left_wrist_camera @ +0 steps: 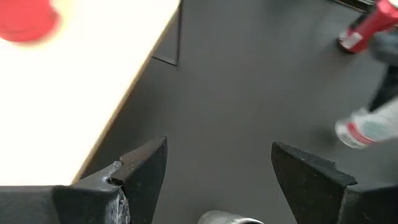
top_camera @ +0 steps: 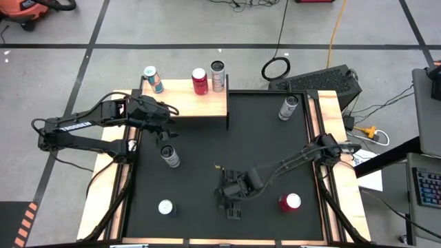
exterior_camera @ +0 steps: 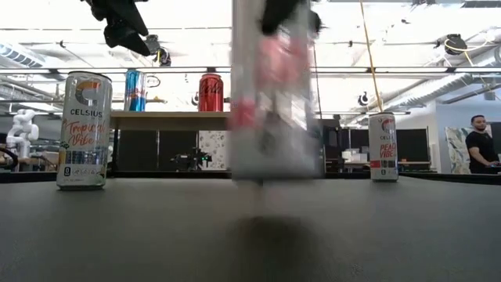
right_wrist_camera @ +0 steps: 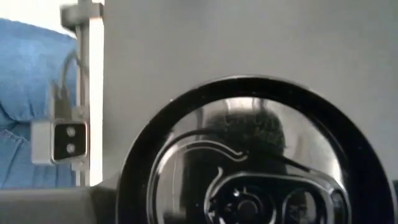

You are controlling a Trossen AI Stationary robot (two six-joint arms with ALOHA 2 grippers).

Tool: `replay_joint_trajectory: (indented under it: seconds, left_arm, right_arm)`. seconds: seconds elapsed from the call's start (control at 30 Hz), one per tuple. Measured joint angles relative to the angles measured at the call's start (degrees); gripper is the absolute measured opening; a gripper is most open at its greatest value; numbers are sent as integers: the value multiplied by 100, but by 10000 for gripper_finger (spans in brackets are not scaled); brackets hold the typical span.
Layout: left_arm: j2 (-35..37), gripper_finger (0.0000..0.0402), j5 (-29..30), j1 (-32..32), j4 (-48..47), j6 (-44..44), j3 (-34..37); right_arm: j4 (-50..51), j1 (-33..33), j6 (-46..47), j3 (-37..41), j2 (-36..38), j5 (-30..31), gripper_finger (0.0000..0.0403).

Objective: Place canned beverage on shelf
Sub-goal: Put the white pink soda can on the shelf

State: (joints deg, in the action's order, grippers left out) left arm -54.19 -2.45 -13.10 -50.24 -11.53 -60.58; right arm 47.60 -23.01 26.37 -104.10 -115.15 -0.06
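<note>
Well out in front of the shelf, hold the right gripper clamped squarely on the can; lift straight, carry level. Nearer the shelf, steer around the left gripper, fingers apart above a standing can. Set down on bare board beside the three shelved cans.

Light-wood shelf, red can

Person at far right bkgd; orange vacuum, yellow cable on floor.
</note>
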Motion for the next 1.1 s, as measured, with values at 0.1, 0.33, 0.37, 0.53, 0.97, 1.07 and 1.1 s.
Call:
replay_joint_trajectory:
  seconds: [0.1,0.33,0.37,0.53,0.97,1.07,1.1]
  left_arm:
    - [0,292,125,0,2,169,0]
    - [0,292,153,0,0,359,0]
    - [0,292,167,2,0,420,0]
    - [0,292,429,1,-2,499,0]
    - [0,292,1200,-12,-116,755,0]
    - [0,292,1201,-94,-141,782,0]
    - [0,292,1201,-129,-146,794,0]
  right_arm:
    - [334,207,-454,-443,6,56,219]
    - [1062,867,-1526,-1484,13,318,219]
    - [1110,977,-1656,-1644,13,434,219]
    - [1260,1640,-2304,-2394,13,455,219]
    - [679,3290,-3035,-3091,14,26,219]
    - [307,3529,-3033,-3092,-14,-178,219]
    - [249,3595,-3029,-3092,-16,-270,219]
